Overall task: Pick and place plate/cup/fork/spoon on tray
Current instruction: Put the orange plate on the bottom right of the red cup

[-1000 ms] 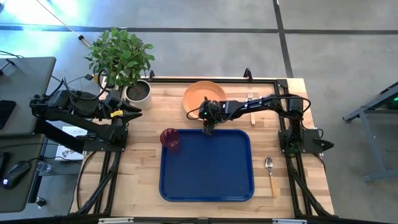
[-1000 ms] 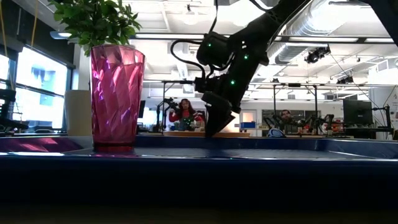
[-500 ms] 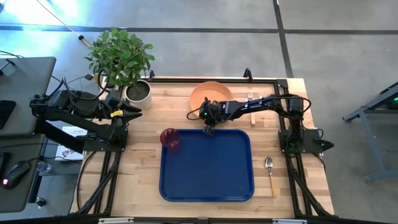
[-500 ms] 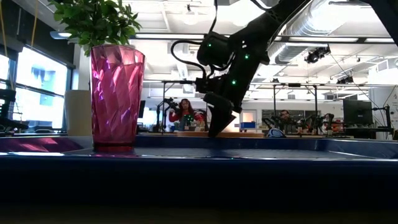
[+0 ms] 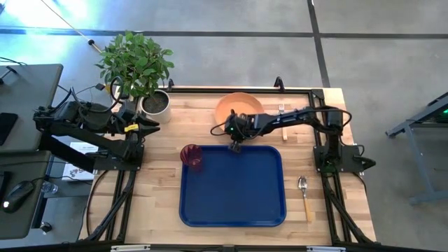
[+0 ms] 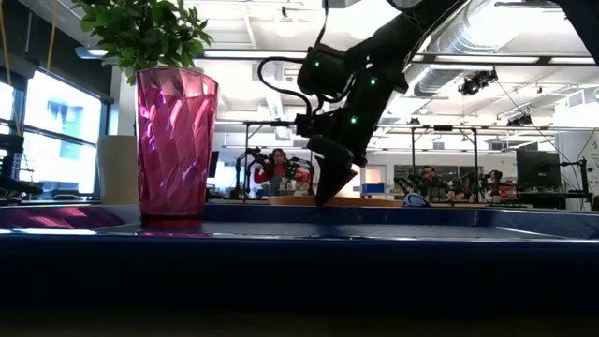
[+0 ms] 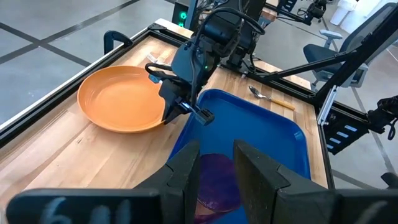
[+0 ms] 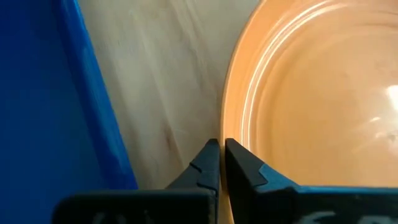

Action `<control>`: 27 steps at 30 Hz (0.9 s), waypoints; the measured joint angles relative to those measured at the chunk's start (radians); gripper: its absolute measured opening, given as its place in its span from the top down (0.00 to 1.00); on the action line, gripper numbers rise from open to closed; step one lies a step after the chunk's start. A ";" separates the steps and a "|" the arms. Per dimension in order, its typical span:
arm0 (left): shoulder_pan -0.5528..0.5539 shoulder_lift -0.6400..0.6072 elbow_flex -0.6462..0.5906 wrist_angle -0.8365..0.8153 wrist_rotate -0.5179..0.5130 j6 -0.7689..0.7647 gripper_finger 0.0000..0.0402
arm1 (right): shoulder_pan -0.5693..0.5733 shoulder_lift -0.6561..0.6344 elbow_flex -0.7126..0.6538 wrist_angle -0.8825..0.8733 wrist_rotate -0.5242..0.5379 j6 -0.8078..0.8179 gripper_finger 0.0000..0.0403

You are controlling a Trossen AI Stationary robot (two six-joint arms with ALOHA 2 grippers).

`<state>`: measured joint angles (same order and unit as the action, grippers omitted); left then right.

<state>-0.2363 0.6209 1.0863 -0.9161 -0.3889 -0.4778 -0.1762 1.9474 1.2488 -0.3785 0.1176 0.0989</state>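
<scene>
The orange plate [image 5: 241, 105] lies on the wooden table just beyond the far edge of the blue tray [image 5: 233, 210]. My right gripper [image 5: 236, 145] reaches down at the plate's tray-side edge and is shut on it. The dark red cup [image 5: 192, 157] stands upright in the tray's far left corner. The spoon [image 5: 304, 190] lies on the table to the right of the tray. The fork [image 5: 283, 110] lies to the right of the plate, partly under my right arm. My left gripper [image 7: 216, 152] is held open above the table's left side, with nothing between its fingers. My right gripper pinches the plate's raised rim [image 8: 224, 118] on the side facing the tray, one finger inside the rim and one outside. The fingers slant steeply down from the table's right side. The plate rests on the table.
A potted plant [image 5: 155, 103] stands at the table's far left corner, near my left arm. Most of the tray's floor is bare. People sit at desks in the room beyond the table.
My right gripper has shut on the plate's rim without leaving its place. The plate has slid a little along the table toward the right edge.
</scene>
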 joint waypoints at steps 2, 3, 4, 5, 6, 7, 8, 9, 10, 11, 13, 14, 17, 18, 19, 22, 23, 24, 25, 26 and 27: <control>0.000 0.000 0.000 0.000 0.000 0.000 0.78 | 0.012 -0.013 0.000 -0.011 0.021 0.004 1.00; 0.000 0.000 0.000 0.000 0.000 0.000 0.78 | 0.017 -0.020 0.000 -0.017 0.032 0.006 1.00; 0.000 0.000 0.000 0.000 0.000 0.000 0.78 | 0.022 -0.027 0.000 -0.027 0.039 0.007 1.00; 0.000 0.000 0.000 0.000 0.000 0.000 0.78 | 0.027 -0.033 0.000 -0.033 0.044 0.013 1.00; 0.000 0.000 0.000 0.000 0.000 0.000 0.78 | 0.033 -0.039 0.000 -0.038 0.052 0.020 1.00; 0.000 0.000 0.000 0.000 0.000 0.000 0.78 | 0.038 -0.046 0.000 -0.043 0.062 0.027 1.00; 0.000 0.000 0.000 -0.001 0.000 0.001 0.78 | 0.043 -0.054 0.000 -0.043 0.071 0.034 1.00; 0.000 0.000 0.000 -0.001 0.000 0.000 0.78 | 0.048 -0.061 0.000 -0.046 0.075 0.037 1.00; 0.000 0.000 0.000 -0.002 0.000 0.000 0.78 | 0.052 -0.067 0.000 -0.046 0.080 0.040 1.00; 0.000 0.000 0.000 -0.003 0.000 0.001 0.78 | 0.056 -0.073 0.000 -0.048 0.081 0.040 1.00; 0.000 0.000 0.000 -0.003 0.000 0.008 0.78 | 0.063 -0.078 0.000 -0.048 0.085 0.062 1.00; 0.000 0.000 0.000 -0.003 0.000 0.009 0.78 | 0.067 -0.081 -0.001 -0.053 0.085 0.073 1.00; 0.000 0.000 0.000 -0.004 0.000 0.009 0.78 | 0.082 -0.087 -0.001 -0.060 0.089 0.080 1.00; 0.000 0.000 0.000 -0.004 0.000 0.009 0.78 | 0.088 -0.088 -0.001 -0.068 0.089 0.079 1.00; 0.000 0.000 0.000 -0.003 0.000 0.010 0.78 | 0.094 -0.090 -0.001 -0.070 0.089 0.081 1.00; 0.000 0.000 0.000 -0.004 0.000 0.010 0.78 | 0.115 -0.093 -0.001 -0.085 0.097 0.084 1.00; 0.000 0.000 0.000 -0.004 0.000 0.009 0.78 | 0.124 -0.094 -0.001 -0.087 0.111 0.085 1.00; 0.000 0.000 0.000 -0.004 0.001 0.010 0.78 | 0.133 -0.094 0.000 -0.090 0.125 0.085 1.00; 0.000 0.000 0.000 -0.004 0.000 0.010 0.78 | 0.142 -0.095 0.006 -0.107 0.135 0.085 1.00; 0.000 0.000 0.000 -0.004 0.000 0.009 0.78 | 0.151 -0.095 0.017 -0.134 0.144 0.085 1.00; 0.000 0.000 0.000 -0.004 0.000 0.009 0.78 | 0.161 -0.094 0.032 -0.156 0.155 0.086 1.00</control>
<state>-0.2363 0.6212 1.0863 -0.9203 -0.3885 -0.4686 -0.0151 1.8530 1.2804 -0.5350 0.2723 0.1845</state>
